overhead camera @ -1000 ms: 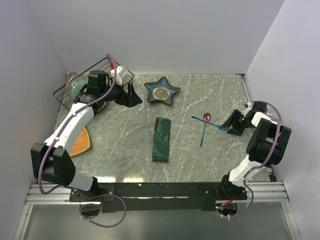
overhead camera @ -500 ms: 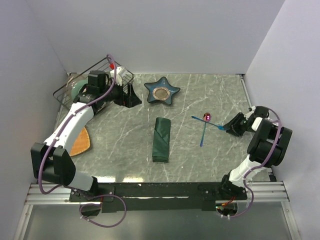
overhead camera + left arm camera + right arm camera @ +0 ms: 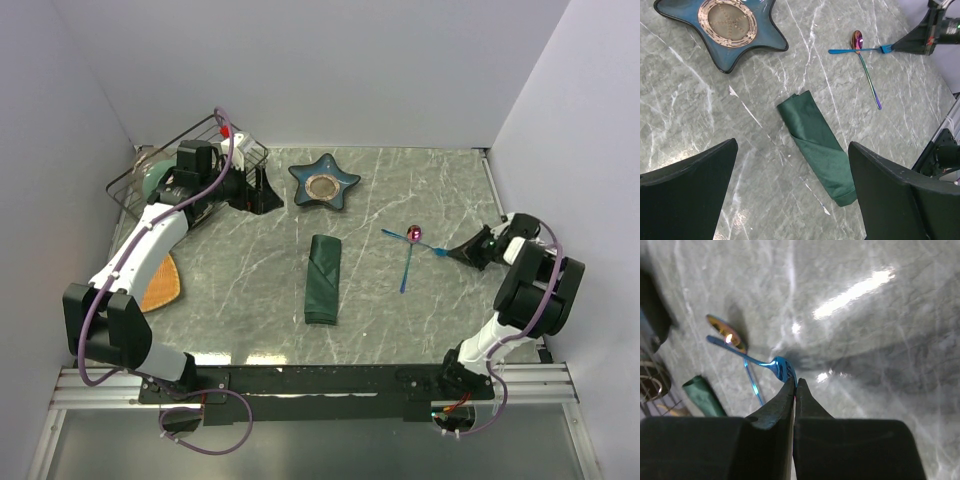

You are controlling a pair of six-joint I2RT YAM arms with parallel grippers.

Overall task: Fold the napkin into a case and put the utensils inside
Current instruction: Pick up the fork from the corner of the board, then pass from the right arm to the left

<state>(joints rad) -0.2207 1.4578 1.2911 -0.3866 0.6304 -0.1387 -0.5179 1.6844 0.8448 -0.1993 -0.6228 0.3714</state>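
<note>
The dark green napkin (image 3: 323, 280) lies mid-table folded into a long narrow case (image 3: 817, 145). To its right the utensils lie crossed: a blue fork (image 3: 415, 243) and a pink-bowled spoon (image 3: 413, 234). My right gripper (image 3: 458, 253) sits low on the table at the fork's right end. In the right wrist view the gripper (image 3: 796, 382) is shut, its tips pinching the edge of the fork's head (image 3: 782, 367); the spoon (image 3: 726, 332) lies beyond. My left gripper (image 3: 262, 190) hovers wide open at the back left. Seen from its own wrist, the left gripper (image 3: 792, 147) holds nothing.
A blue star-shaped dish (image 3: 324, 184) sits at the back centre, right of the left gripper. A wire basket (image 3: 160, 170) stands in the back left corner. An orange-tan mat (image 3: 162, 285) lies by the left wall. The right wall is close behind the right arm.
The right gripper's jaws have closed at the blue fork's right end, and the wrist has turned a little. The left arm, napkin and spoon have not moved.
</note>
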